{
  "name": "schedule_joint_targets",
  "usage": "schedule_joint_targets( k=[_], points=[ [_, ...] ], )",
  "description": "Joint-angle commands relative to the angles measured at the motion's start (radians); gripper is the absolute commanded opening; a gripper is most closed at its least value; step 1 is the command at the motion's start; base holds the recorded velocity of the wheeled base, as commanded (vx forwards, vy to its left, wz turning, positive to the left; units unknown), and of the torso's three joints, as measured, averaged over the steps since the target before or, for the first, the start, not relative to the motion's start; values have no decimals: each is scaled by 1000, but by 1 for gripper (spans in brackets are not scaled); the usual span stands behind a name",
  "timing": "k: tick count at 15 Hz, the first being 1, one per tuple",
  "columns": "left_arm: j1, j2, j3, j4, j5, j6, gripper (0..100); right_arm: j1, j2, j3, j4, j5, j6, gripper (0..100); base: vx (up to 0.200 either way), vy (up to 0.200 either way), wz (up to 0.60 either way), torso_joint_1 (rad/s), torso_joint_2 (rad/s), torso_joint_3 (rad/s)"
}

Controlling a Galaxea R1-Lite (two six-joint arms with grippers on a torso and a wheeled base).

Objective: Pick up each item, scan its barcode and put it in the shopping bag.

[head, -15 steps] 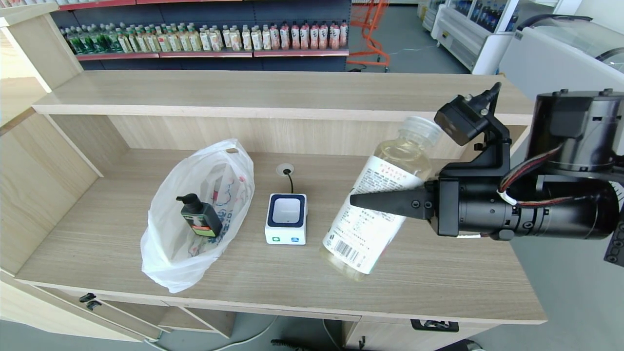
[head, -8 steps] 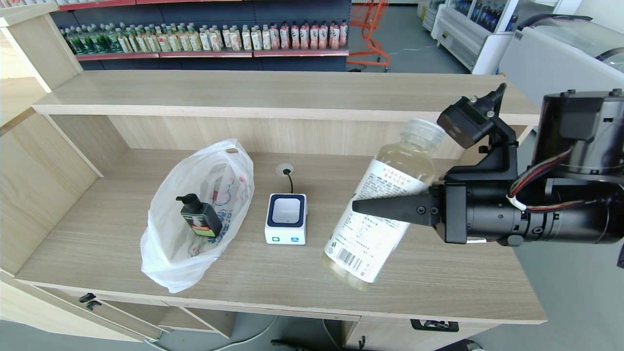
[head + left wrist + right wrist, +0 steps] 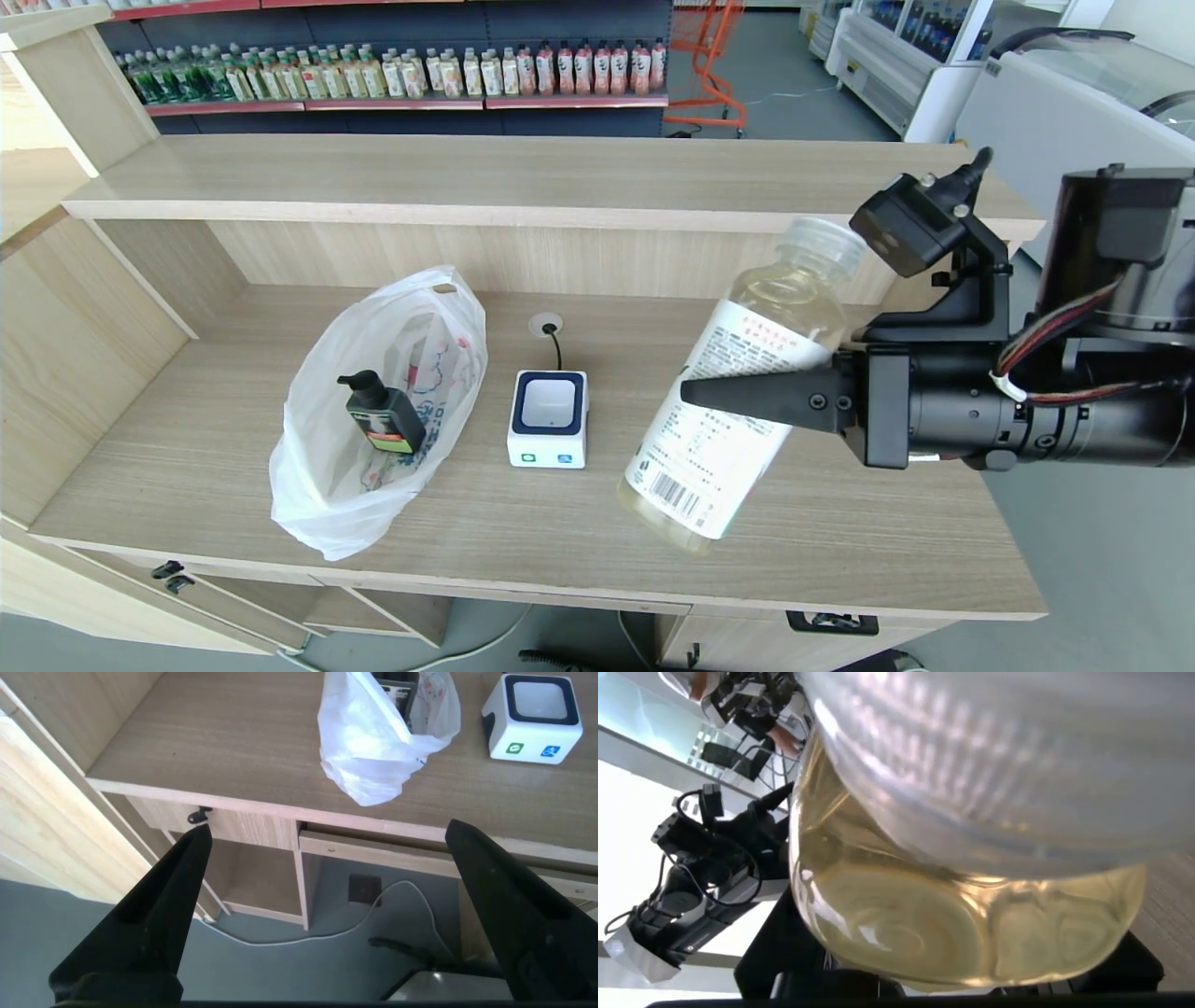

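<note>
My right gripper (image 3: 711,393) is shut on a clear bottle (image 3: 742,373) of pale yellow liquid, held tilted above the right part of the wooden counter (image 3: 187,439). Its cap points up and away; the barcode (image 3: 672,491) on the white label is at the low end, facing up. The bottle's shoulder (image 3: 971,887) looms close in the right wrist view. A white scanner (image 3: 549,418) with a blue-framed top stands to the bottle's left. Left of that lies the open white shopping bag (image 3: 317,485) with a dark pump bottle (image 3: 383,415) inside. My left gripper (image 3: 329,835) hangs open in front of the counter's front edge.
A cable runs from the scanner into a hole (image 3: 546,325) in the counter. A raised back ledge (image 3: 523,177) and a side wall (image 3: 75,355) box in the counter. Drink shelves (image 3: 401,75) and freezers (image 3: 1046,93) stand beyond. The bag (image 3: 383,737) spans most of the counter's depth and the scanner (image 3: 525,714) sits around the middle of it.
My right arm has shifted slightly to the right with the bottle still in its grip. The bag, the scanner and the pump bottle have stayed put.
</note>
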Motion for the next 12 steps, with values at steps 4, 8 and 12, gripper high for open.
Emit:
schedule_joint_targets(
  k=[4, 8, 12],
  points=[
    [0, 0, 0, 0, 1, 0, 100, -140, -26, 77, 0, -12, -466, 0, 0, 0, 0, 0, 0, 0],
    [0, 0, 0, 0, 1, 0, 100, -355, -101, 158, -6, -210, -1046, 0, 0, 0, 0, 0, 0, 0],
    [0, 0, 0, 0, 1, -2, 100, -362, -188, 230, -12, -336, -1188, 0, 0, 0, 0, 0, 0, 0]
  ],
)
